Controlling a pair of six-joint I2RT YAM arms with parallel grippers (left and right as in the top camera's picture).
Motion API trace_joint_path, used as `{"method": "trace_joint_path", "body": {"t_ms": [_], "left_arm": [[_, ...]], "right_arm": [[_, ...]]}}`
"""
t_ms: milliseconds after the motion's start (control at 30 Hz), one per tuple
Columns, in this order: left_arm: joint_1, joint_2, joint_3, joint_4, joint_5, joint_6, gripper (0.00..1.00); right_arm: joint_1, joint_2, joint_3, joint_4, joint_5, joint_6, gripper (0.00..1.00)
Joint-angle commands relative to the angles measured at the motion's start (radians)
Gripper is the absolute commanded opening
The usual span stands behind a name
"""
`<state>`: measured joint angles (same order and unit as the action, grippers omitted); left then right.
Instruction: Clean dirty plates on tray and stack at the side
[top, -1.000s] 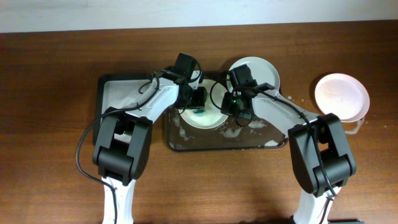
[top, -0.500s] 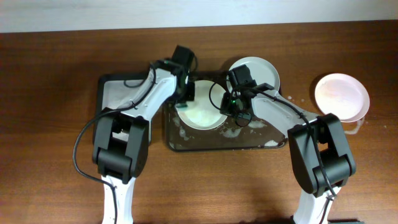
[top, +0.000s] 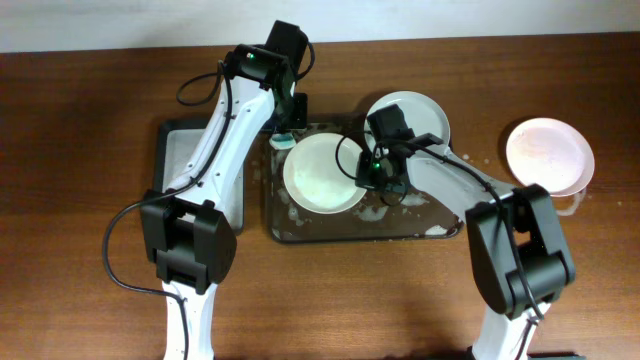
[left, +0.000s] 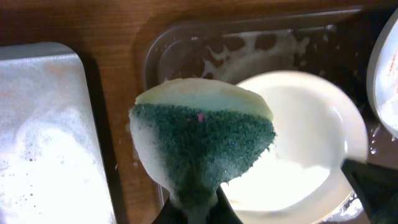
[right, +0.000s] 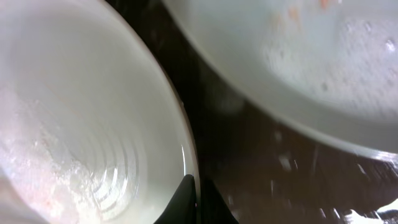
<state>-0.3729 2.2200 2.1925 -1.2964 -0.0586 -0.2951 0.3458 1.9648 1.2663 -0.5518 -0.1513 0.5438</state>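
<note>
The dark brown tray (top: 360, 233) holds a white plate (top: 320, 172) with a soapy film. A second plate (top: 415, 112) with orange smears leans on the tray's back rim. A third plate (top: 548, 155) lies on the table at the right. My left gripper (top: 283, 140) is shut on a green and yellow sponge (left: 205, 140), held above the tray's back left corner (left: 186, 43), off the plate (left: 298, 143). My right gripper (top: 372, 178) is shut on that plate's right rim (right: 81, 124), fingers (right: 198, 193) pinching the edge. The smeared plate (right: 298, 56) lies just beyond.
A black tub (top: 190, 150) with foamy water (left: 43, 124) stands left of the tray, close beside it. White foam flecks the tray floor (right: 267, 155). Small wet spots lie on the table near the right plate.
My left gripper lifted the sponge off the plate and moved back and left to the tray's back left corner. The right gripper kept its hold on the plate rim.
</note>
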Motion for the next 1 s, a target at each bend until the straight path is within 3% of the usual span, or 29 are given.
{"method": "trace_joint_path", "body": {"t_ms": [0,367,533,733,967], "left_arm": [[0.003,0.007,0.018,-0.005,0.03,-0.006,0.0],[0.003,0.007,0.018,-0.006,0.164,-0.006,0.01],[0.003,0.007,0.018,-0.003,0.176,-0.006,0.01],[0.003,0.007,0.018,0.002,0.201,-0.006,0.0],[0.003,0.007,0.018,0.021,0.206,-0.008,0.01]], "right_arm": [[0.0,-0.202,-0.004,-0.068,0.08,-0.07,0.04],[0.002,-0.635,-0.004,-0.313,0.741,-0.099,0.04],[0.032,-0.663,-0.004,-0.354,0.883,-0.099,0.04],[0.175,-0.659,-0.004,-0.346,1.155,-0.104,0.04],[0.292,-0.591,-0.005,-0.357,1.181,-0.137,0.04]]}}
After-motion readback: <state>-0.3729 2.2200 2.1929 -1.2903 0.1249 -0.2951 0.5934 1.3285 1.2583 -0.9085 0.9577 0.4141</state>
